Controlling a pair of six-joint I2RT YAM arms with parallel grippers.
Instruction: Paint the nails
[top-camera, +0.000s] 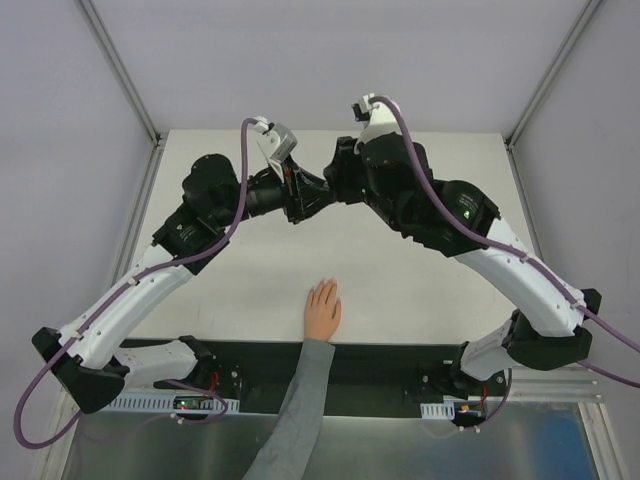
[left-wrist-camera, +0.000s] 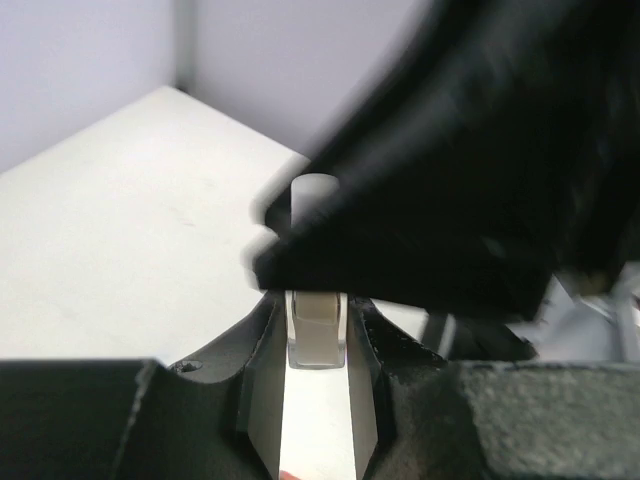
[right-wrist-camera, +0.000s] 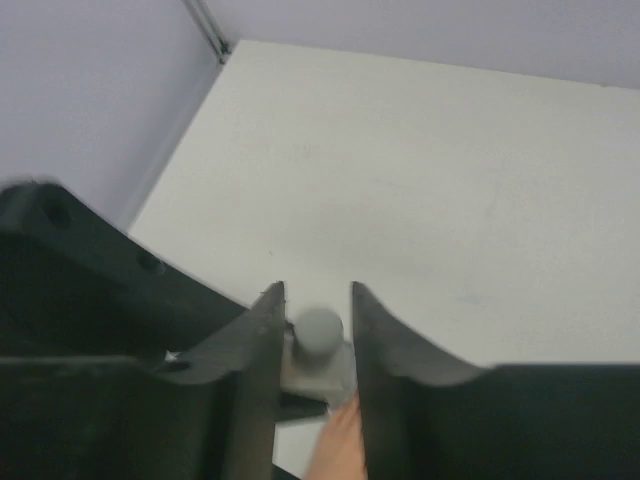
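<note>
A pale hand (top-camera: 322, 312) lies flat on the white table, fingers together and pointing away, wrist in a grey sleeve (top-camera: 300, 400). Its nails (top-camera: 325, 286) are too small to make out. My left gripper (top-camera: 292, 208) is shut on a small white bottle (left-wrist-camera: 317, 335), held above the table behind the hand. The bottle's round cap (left-wrist-camera: 313, 190) sticks up past the right gripper's black body. My right gripper (top-camera: 322, 190) meets it from the right. In the right wrist view its fingers (right-wrist-camera: 268, 330) straddle the cap (right-wrist-camera: 318, 330) with a thin gap on each side. The hand shows below (right-wrist-camera: 345, 445).
The white table (top-camera: 420, 290) is walled by pale panels with metal posts (top-camera: 120, 70) at the back corners. A black base strip (top-camera: 380, 360) with both arm mounts runs along the near edge. Both arms arch over the table's middle.
</note>
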